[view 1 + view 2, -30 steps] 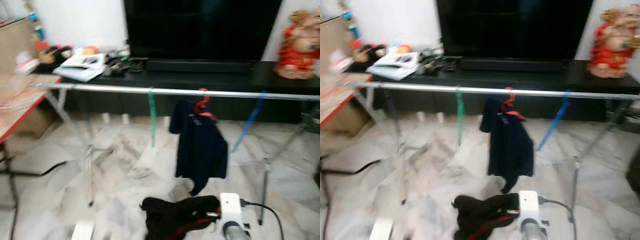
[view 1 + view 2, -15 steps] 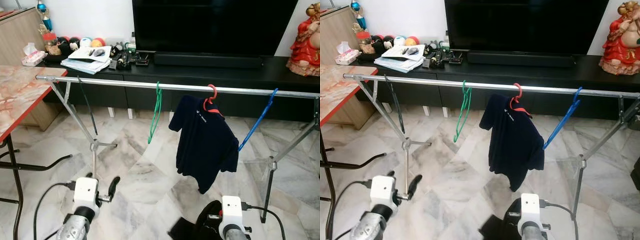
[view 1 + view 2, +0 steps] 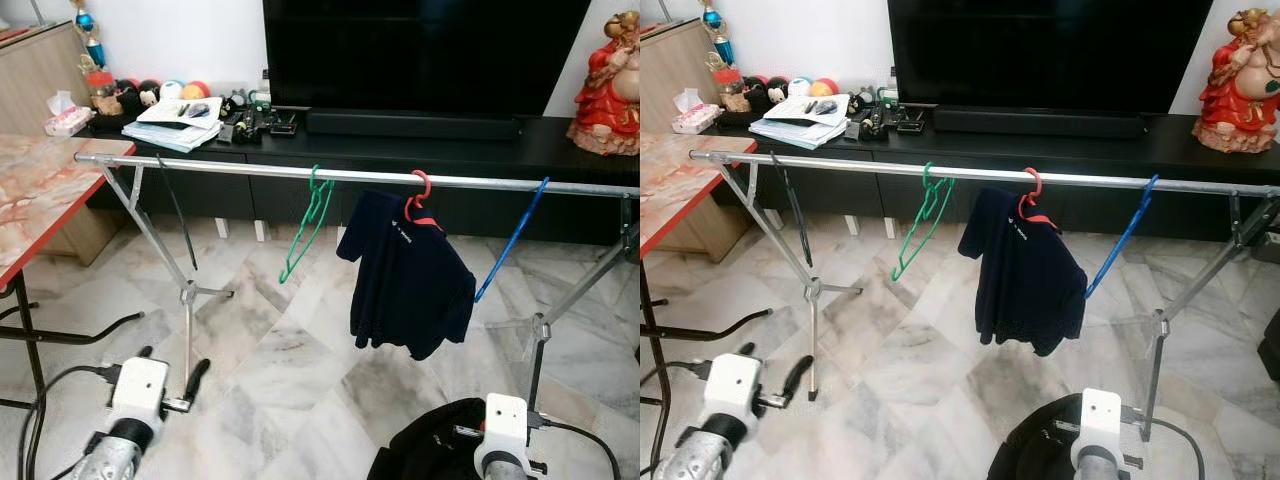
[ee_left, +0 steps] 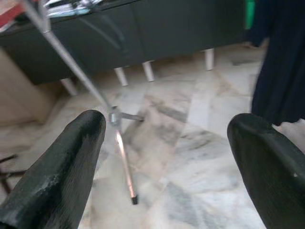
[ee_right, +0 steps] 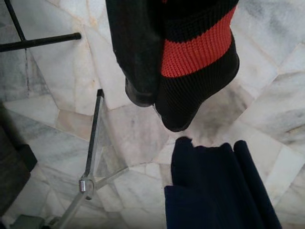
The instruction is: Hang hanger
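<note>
Near right, right gripper (image 5: 157, 90) clamps black-and-red garment (image 5: 200, 52); left gripper (image 4: 167, 157) fingers spread, empty. Rail (image 3: 330, 176) far: green hanger (image 3: 305, 225), navy shirt (image 3: 410, 280).

My matt black fingers (image 4: 52, 176) frame glossy marble floor (image 3: 300, 370); shiny metal rail (image 3: 250, 171), ribbed knit garment (image 5: 195, 52).

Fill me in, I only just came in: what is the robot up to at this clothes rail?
The robot stands before a metal clothes rail. Its right gripper holds a black garment with a red stripe low in front of the rail. The left gripper hangs free, fingers open. On the rail hang a green hanger, a red hanger carrying a navy shirt, and a blue hanger.
</note>
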### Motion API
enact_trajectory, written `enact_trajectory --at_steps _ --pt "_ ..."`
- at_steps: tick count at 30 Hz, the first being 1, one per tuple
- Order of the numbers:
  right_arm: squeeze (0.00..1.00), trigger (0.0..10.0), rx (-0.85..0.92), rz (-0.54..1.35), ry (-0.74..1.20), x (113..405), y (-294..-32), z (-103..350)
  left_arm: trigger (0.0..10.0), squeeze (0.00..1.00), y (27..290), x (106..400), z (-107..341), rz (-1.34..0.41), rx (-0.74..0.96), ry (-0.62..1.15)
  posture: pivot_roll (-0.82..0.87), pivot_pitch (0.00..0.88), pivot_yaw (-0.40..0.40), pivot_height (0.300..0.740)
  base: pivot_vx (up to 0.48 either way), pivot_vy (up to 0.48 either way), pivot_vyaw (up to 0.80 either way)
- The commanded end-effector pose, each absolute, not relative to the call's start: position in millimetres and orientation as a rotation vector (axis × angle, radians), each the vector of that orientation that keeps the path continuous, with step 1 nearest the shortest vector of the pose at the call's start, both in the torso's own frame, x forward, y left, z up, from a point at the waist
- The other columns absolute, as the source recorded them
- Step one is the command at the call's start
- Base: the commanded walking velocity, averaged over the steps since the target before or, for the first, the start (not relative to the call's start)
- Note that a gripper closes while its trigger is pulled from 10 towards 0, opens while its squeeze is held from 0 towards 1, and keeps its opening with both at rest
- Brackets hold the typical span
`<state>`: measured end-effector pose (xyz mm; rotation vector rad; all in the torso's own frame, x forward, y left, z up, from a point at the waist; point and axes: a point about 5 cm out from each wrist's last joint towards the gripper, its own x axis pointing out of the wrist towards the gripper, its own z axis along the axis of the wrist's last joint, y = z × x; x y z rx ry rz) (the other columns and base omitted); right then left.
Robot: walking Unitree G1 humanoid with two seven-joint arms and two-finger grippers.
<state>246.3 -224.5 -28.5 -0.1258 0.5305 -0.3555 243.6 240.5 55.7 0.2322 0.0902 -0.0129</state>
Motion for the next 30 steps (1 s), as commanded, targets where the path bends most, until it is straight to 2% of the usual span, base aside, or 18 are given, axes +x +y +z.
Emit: enact_trajectory --at_steps 1,14,30 --pt "0.00 10.0 -0.118 -0.355 0.497 247.6 -223.6 -25.7 10.0 0.00 244.0 245.3 56.7 0.003 0.194 0.107 0.06 0.005 0.045 0.740 0.000 0.000 0.00" --pt "0.00 10.0 -0.095 -0.332 0.489 243.1 -216.2 -29.3 10.0 0.00 233.7 248.5 58.8 -0.012 0.069 0.103 0.06 0.000 0.053 0.740 0.000 0.000 0.00" --pt "0.00 10.0 -0.074 -0.312 0.492 249.6 -209.3 -27.4 10.0 0.00 227.3 256.0 65.1 -0.033 0.057 0.101 0.07 0.040 0.049 0.740 0.000 0.000 0.00"
